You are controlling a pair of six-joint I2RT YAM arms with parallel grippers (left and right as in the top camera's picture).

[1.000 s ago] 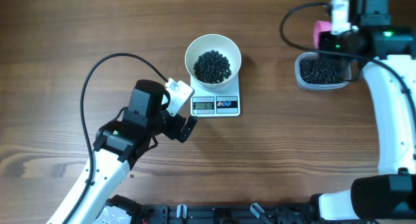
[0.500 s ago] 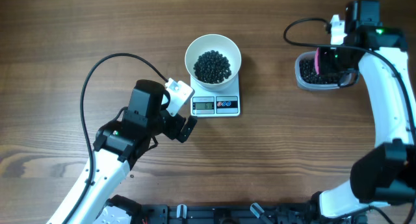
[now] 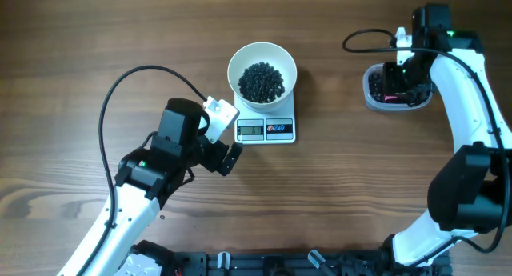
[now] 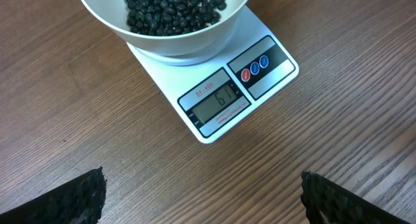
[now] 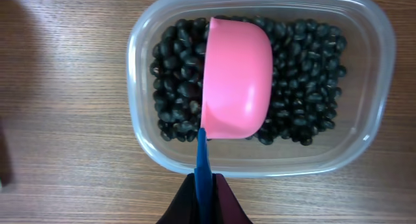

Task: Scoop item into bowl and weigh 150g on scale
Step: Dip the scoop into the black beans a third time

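Jaws of my right gripper (image 5: 207,193) are clamped on the blue handle of the pink scoop (image 5: 237,78) at bottom centre of the right wrist view, the scoop's smooth back facing the camera, over the beans (image 5: 299,87) in the clear tub (image 5: 138,143), upper right in the overhead view. Jaws of my left gripper (image 4: 203,201) are spread wide, holding nothing, pads (image 4: 78,198) in the lower corners of the left wrist view. White bowl (image 3: 240,60) with a dark bean heap sits on the scale (image 3: 266,130), upper centre overhead, well apart from the tub.
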